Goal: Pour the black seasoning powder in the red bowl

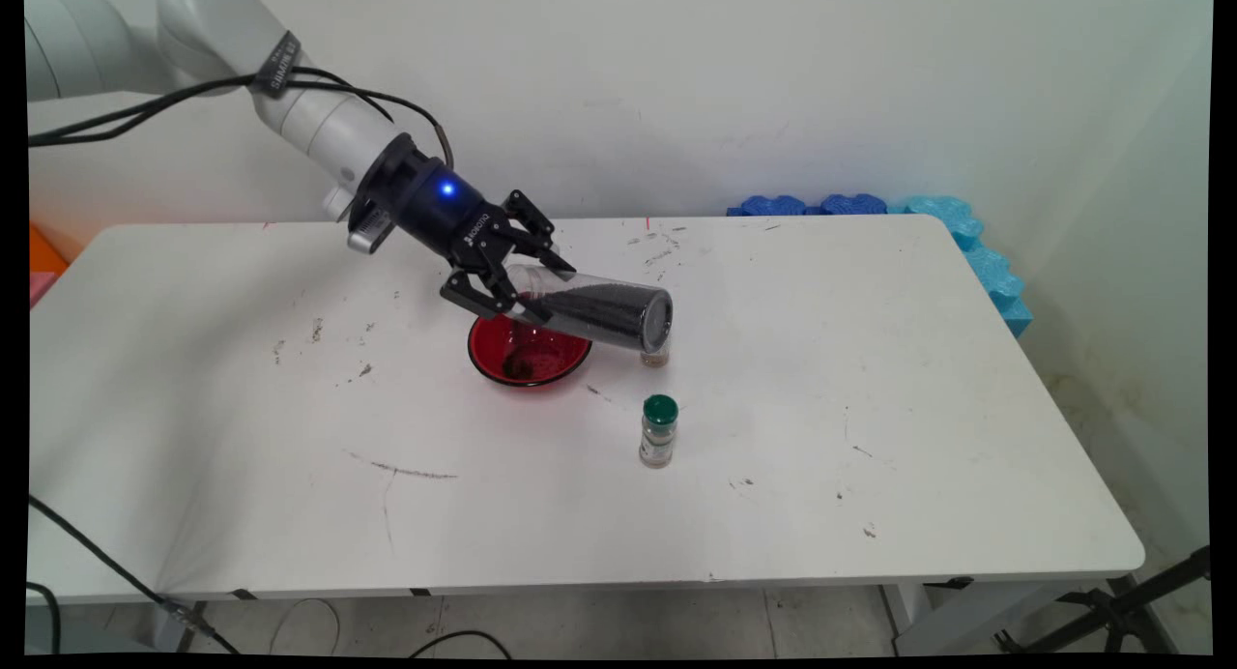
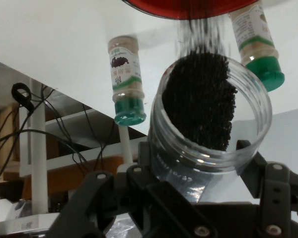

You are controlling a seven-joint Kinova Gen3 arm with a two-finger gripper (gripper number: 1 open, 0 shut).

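My gripper (image 1: 541,284) is shut on a clear plastic jar (image 1: 599,306) holding black grains, which lies almost level just above the red bowl (image 1: 529,355). Some dark grains lie in the bowl. In the hand view the jar (image 2: 208,114) shows its open mouth between the fingers (image 2: 246,151), and blurred streaks of grains run from it toward the red bowl (image 2: 188,7). A green-capped spice bottle (image 1: 658,432) stands upright in front of the jar. A second one (image 1: 655,357) is mostly hidden beneath the jar's far end. Both bottles (image 2: 125,82) (image 2: 256,42) appear in the hand view.
The white table (image 1: 870,408) carries scuff marks and scattered specks. Blue foam blocks (image 1: 966,234) line the back right corner against the wall. An orange object (image 1: 43,253) sits at the far left edge. Cables hang below the table's front left.
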